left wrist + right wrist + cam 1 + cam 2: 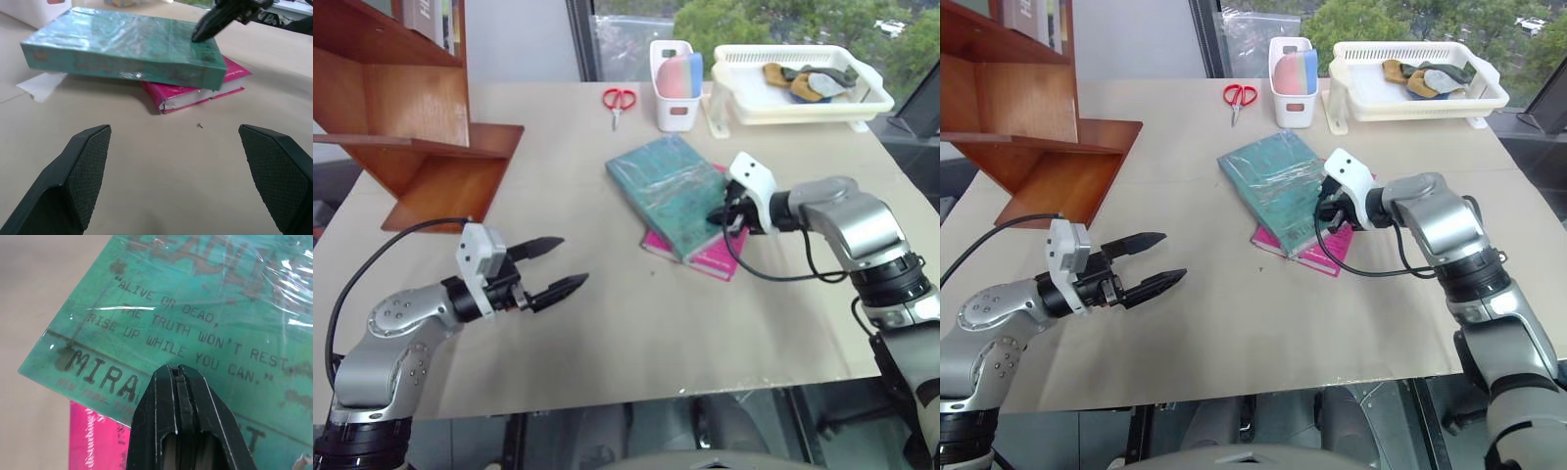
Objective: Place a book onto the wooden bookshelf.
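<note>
Tabletop [607, 323] scene, early going: book [664, 186] lies mid-table atop a pink book [713, 257], shelf [411, 127] at the far left corner. Right gripper [717, 217], pinched together, presses its cover; left gripper [553, 266] gapes empty.

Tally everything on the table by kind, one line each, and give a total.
Books: 2, the teal book on the pink book
Scissors: 1
White holder: 1
White basket: 1
Wooden bookshelf: 1
Total: 6
</note>
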`<action>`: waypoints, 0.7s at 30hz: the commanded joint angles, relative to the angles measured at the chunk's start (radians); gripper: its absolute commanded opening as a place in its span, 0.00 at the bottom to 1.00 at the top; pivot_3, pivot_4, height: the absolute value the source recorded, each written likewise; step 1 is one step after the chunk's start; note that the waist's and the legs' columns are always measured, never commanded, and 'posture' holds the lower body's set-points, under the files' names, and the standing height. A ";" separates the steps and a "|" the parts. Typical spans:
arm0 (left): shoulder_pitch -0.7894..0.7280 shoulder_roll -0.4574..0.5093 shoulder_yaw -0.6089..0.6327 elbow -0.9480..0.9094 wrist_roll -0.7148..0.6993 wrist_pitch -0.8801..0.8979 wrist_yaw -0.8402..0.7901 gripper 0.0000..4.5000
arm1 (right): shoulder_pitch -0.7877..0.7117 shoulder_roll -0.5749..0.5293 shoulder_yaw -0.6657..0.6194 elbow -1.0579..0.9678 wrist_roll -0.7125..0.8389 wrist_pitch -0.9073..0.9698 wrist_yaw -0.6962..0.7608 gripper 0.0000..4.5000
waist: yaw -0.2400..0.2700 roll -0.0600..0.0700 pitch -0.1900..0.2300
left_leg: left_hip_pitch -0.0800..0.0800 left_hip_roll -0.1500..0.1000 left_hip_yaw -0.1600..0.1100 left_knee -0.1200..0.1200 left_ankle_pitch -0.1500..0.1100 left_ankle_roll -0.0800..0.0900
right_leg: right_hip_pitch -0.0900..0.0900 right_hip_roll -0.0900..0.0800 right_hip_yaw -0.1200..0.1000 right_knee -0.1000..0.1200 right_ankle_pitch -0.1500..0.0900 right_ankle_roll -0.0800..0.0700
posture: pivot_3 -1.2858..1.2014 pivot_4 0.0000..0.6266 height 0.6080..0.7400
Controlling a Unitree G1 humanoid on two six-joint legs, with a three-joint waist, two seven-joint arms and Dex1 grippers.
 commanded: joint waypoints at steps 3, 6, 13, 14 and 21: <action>-0.072 -0.007 0.005 -0.023 -0.049 0.062 0.041 1.00 | 0.100 -0.053 0.058 -0.069 0.014 0.086 0.030 0.01 | 0.006 -0.001 -0.001 | 0.000 0.000 -0.001 0.000 0.000 0.000 | 0.000 0.000 -0.001 -0.001 0.000 0.000 | 0.52 0.24 1.00; -0.095 -0.016 0.006 -0.030 -0.074 0.104 0.074 1.00 | 0.118 -0.035 -0.007 -0.108 0.035 0.055 0.000 0.01 | 0.010 -0.002 -0.001 | 0.000 0.000 -0.001 0.000 0.000 0.000 | 0.001 0.000 -0.001 -0.002 0.000 0.000 | 0.52 0.24 1.00; -0.131 -0.043 -0.006 -0.033 -0.138 0.208 0.133 1.00 | 0.190 0.047 -0.210 -0.265 0.032 -0.129 -0.165 0.01 | 0.013 0.002 0.002 | -0.002 0.000 -0.001 0.000 0.000 0.000 | 0.000 0.001 -0.001 -0.002 0.000 0.001 | 0.52 0.24 1.00; -0.135 -0.045 -0.005 -0.032 -0.145 0.220 0.141 1.00 | 0.203 0.048 -0.232 -0.287 0.033 -0.142 -0.186 0.01 | 0.014 0.002 0.003 | -0.003 -0.001 -0.001 0.000 0.000 0.000 | -0.001 0.001 -0.001 -0.002 0.000 0.001 | 0.52 0.24 1.00; -0.194 -0.118 -0.021 -0.011 -0.205 0.319 0.248 1.00 | 0.455 -0.051 -0.319 -0.669 0.174 -0.110 -0.133 0.58 | 0.019 0.001 0.003 | -0.004 -0.001 -0.004 -0.002 0.000 0.000 | 0.000 0.001 -0.004 -0.005 0.000 0.001 | 0.52 0.24 1.00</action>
